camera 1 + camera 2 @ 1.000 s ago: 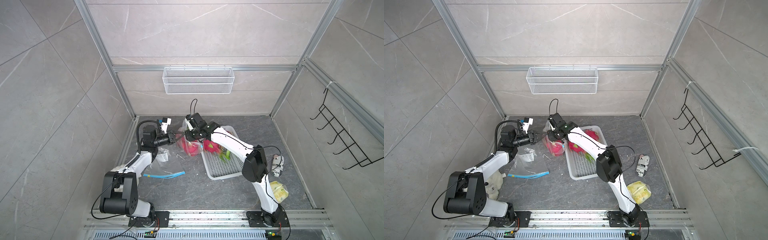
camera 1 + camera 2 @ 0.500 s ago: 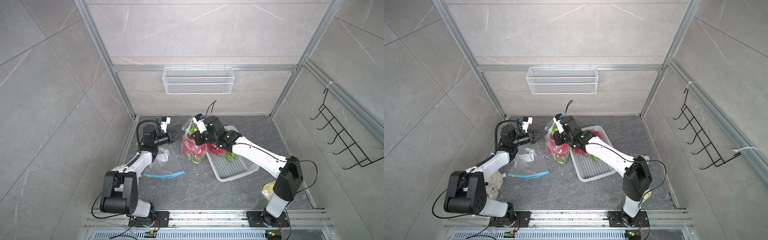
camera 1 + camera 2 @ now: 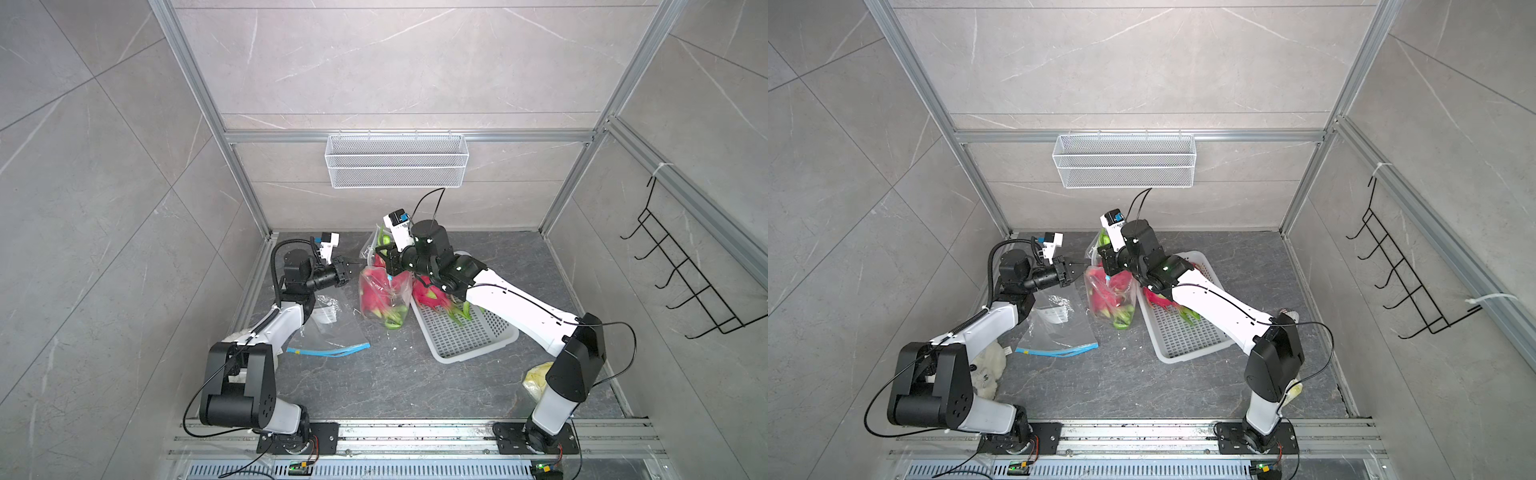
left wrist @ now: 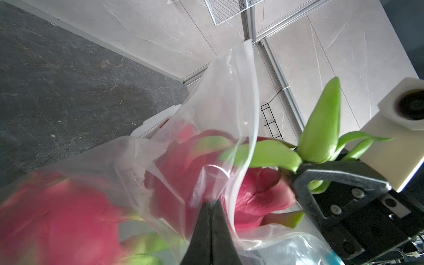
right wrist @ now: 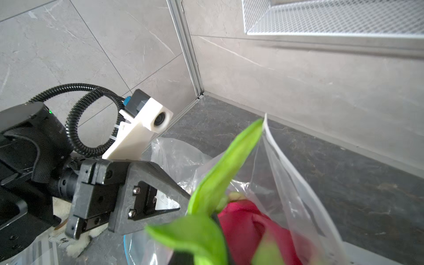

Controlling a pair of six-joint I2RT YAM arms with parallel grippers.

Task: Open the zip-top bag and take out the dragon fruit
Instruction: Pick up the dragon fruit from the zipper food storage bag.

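Left tool [image 4: 210, 204] pinching clear plastic zip-top bag [image 4: 229, 91], right tool [image 4: 295, 176] clamped on magenta-pink dragon fruit [image 4: 259, 195] by green scales only, so prob. could slip/tear & fruit drops back.

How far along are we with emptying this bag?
Done: the bag is open and at least one dragon fruit lies in the tray. In hand: the left hand pinches the bag's edge while the right hand grips the top fruit by its green tips at the mouth. Left: another fruit lower in the bag.
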